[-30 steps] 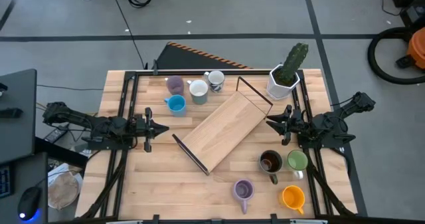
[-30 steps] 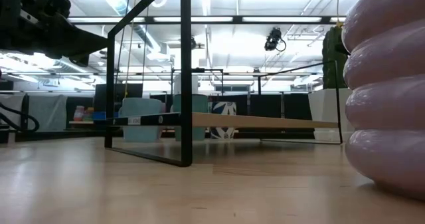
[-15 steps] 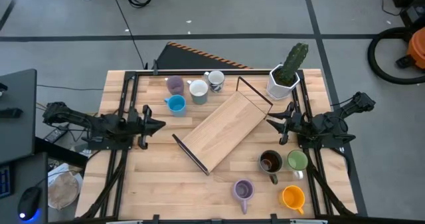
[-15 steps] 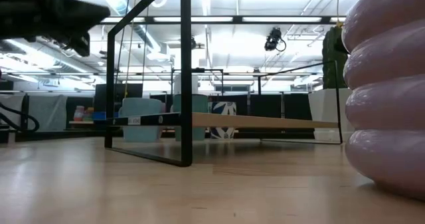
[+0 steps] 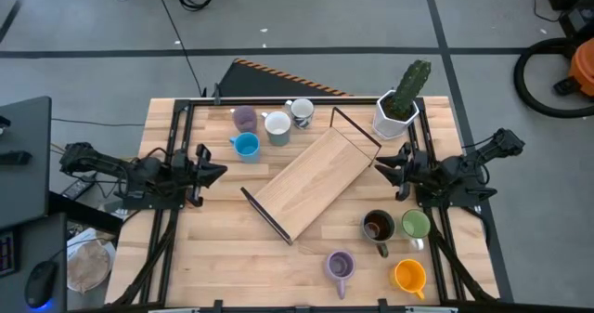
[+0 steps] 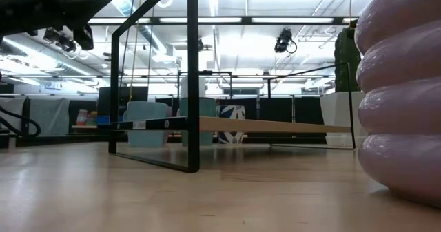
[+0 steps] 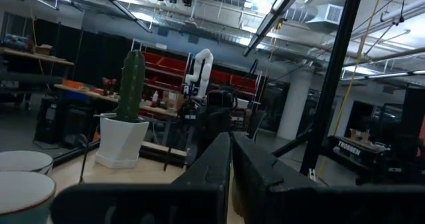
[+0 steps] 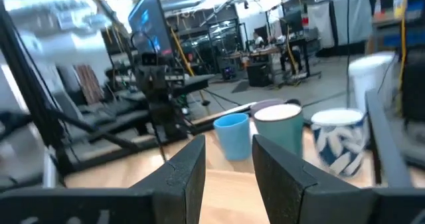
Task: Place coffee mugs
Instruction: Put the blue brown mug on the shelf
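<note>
**Four Cameras, One Counter**

Up top, the high view looks straight down on the whole counter point(image 5: 213, 257), both arms in frame. Down low, the camera sits at counter height, gazing level into the room, and a lavender mug point(image 6: 400, 94) looms huge, right against the lens. The left wrist camera faces across toward the cactus pot point(image 7: 119, 139); the right wrist camera faces back the other way, catching the blue mug point(image 8: 232, 135). Overhead picks up that same cactus pot point(image 5: 394, 116) and blue mug point(image 5: 246, 146); the wooden shelf point(image 5: 311, 183) shows low too.
</note>
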